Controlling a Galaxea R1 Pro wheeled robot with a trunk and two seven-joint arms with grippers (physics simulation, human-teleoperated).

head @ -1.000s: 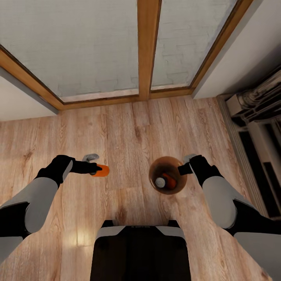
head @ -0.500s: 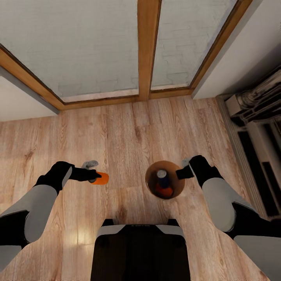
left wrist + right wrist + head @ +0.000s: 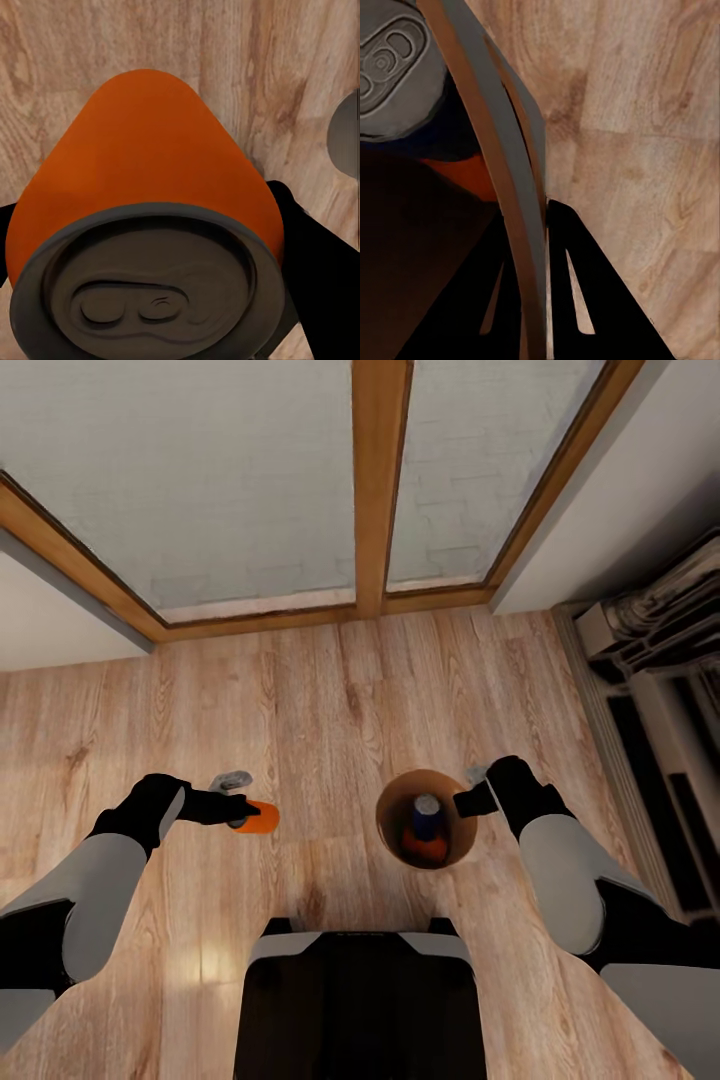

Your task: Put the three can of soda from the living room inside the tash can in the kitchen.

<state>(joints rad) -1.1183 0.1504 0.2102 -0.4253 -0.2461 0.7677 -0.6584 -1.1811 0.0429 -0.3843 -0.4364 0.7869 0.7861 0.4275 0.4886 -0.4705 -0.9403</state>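
Carrying load | left gripper (image 3: 240, 815) clamps orange can (image 3: 262, 817), lower left | right gripper (image 3: 470, 801) pinches bin (image 3: 392, 830) rim (two cans inside) | next I drop the third in, judging alignment first.

Wood plank floor (image 3: 330, 690); wood-framed glass doors (image 3: 250, 480); white wall (image 3: 600, 490) beside.

the orange can (image 3: 424, 849) in the bucket (image 3: 392, 822) lies mostly hidden beneath the blue can (image 3: 427, 815).
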